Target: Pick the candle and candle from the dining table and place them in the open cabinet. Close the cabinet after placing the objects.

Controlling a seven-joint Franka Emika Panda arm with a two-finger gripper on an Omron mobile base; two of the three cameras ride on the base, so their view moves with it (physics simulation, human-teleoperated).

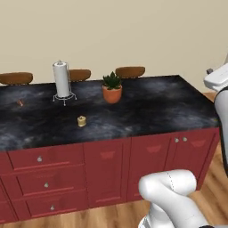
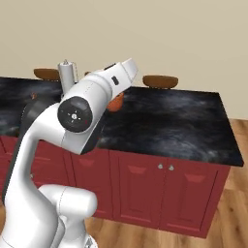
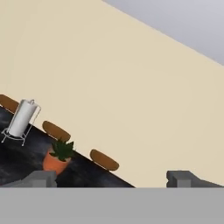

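Gripper [image 3: 111,178] spread wide, empty, raised and aimed past the potted plant [image 1: 111,88] at the wall — likely a travel pose, no reach begun. On the dining table [image 1: 156,111], the squat jar candle [image 1: 81,120] sits nearer than the plant, to its left. Paper towel holder [image 1: 62,80] left of the plant; small orange thing [image 1: 20,103] further left — possibly the taper, too small to tell.
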